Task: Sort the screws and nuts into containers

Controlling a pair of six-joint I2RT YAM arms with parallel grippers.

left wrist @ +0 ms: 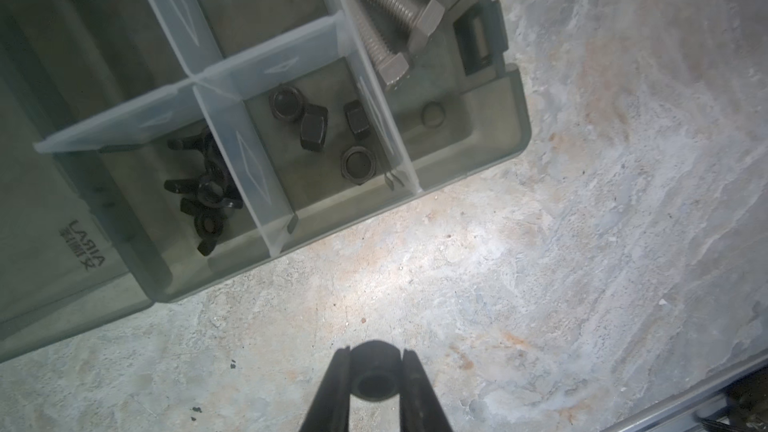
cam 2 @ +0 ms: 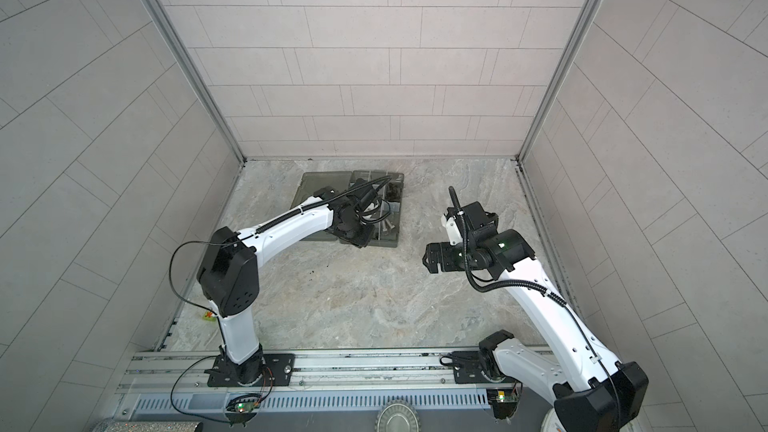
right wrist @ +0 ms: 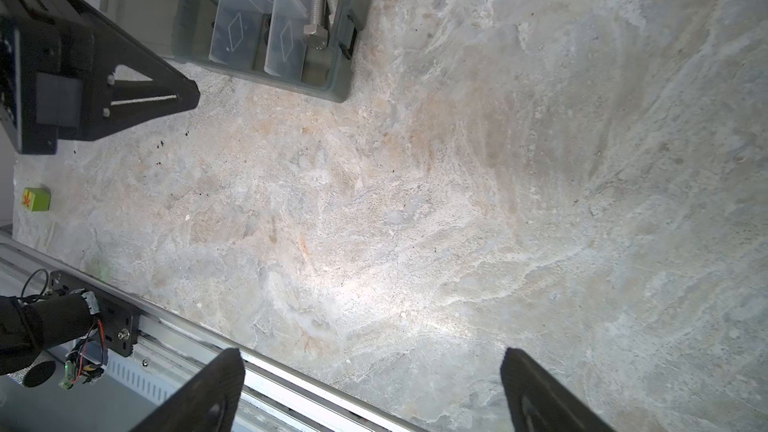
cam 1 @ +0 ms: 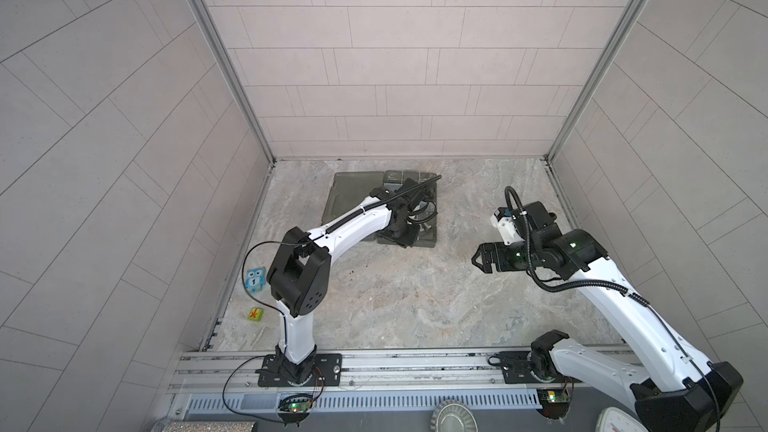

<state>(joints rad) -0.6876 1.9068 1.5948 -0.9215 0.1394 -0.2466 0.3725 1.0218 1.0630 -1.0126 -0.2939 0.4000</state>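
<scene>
In the left wrist view my left gripper (left wrist: 376,354) is shut on a small black nut (left wrist: 376,371) and holds it above bare table just outside the organizer box (left wrist: 519,118). One of the containers (left wrist: 291,184) holds several black nuts (left wrist: 314,128). The one beside it holds black wing nuts (left wrist: 208,197). Two silver screws (left wrist: 395,6) lie in a third. In both top views this gripper (cam 1: 401,238) (cam 2: 353,239) hovers at the box's near edge (cam 1: 428,241) (cam 2: 390,243). My right gripper (cam 1: 478,261) (cam 2: 428,261) (right wrist: 372,361) stands open and empty, right of the box.
The box's flat lid (cam 1: 349,197) lies open to the left. A blue owl toy (cam 1: 254,280) and a green cube (cam 1: 255,314) (right wrist: 36,199) sit near the left wall. A metal rail (cam 1: 374,367) runs along the table's front edge.
</scene>
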